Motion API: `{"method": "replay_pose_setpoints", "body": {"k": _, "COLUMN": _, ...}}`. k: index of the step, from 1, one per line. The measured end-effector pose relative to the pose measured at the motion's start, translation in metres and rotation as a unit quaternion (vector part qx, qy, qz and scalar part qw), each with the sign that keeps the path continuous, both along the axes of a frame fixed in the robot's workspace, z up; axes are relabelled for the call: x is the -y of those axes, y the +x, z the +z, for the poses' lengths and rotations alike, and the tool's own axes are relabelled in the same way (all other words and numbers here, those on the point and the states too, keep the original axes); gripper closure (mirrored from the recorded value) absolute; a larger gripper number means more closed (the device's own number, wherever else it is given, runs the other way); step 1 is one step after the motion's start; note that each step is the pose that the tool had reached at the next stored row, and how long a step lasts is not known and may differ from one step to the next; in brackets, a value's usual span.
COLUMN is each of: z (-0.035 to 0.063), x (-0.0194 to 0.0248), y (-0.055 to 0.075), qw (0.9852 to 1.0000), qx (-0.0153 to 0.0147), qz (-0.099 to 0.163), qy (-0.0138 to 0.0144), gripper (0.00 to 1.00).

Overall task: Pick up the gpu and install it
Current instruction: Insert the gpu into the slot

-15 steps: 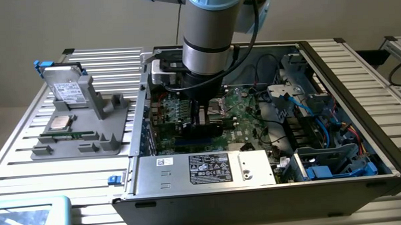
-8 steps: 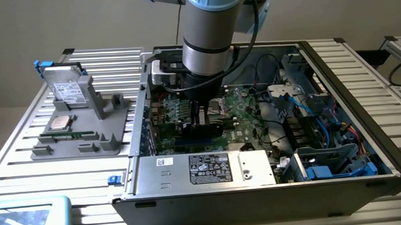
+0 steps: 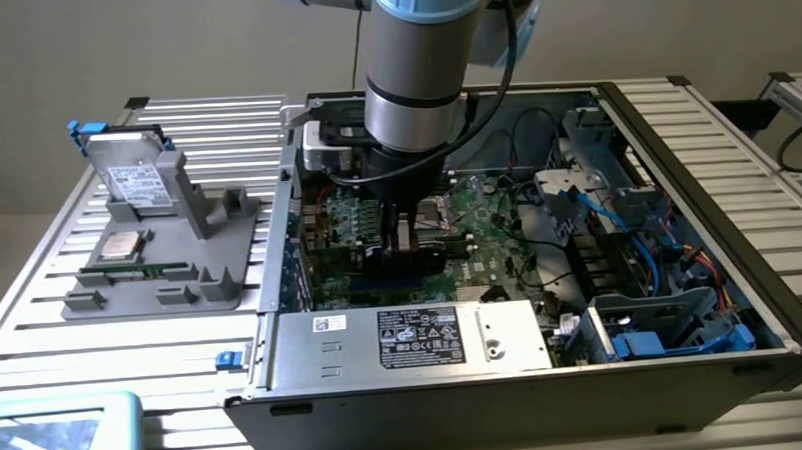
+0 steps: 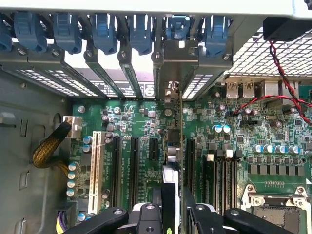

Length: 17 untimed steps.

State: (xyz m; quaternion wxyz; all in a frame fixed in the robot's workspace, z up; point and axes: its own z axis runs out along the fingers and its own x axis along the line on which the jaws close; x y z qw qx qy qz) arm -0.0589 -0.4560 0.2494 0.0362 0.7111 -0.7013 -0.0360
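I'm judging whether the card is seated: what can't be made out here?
Exterior view: the arm covers the top of the gpu.
Wrist view: the gpu is edge-on and the gripper hides its near end, so seating is unclear.
Exterior view: print on the power supply label is too small.

Shining soft and even over the ribbed silver metal table (image 3: pixel 18 338). Glaring white through gaps in the grey perforated rear case wall (image 4: pixel 36 78). Casting shade from the grey-and-blue robot arm (image 3: pixel 416 74) onto the green circuit motherboard (image 3: pixel 495 217).
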Motion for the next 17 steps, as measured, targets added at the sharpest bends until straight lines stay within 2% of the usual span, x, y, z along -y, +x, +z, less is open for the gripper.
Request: {"method": "replay_pose_setpoints", "body": {"k": 17, "z": 0.0000, "x": 0.0006, "y": -0.0003, "qw": 1.0000, "qx": 0.0000, "qz": -0.001, "qy": -0.0017, "gripper": 0.73}}
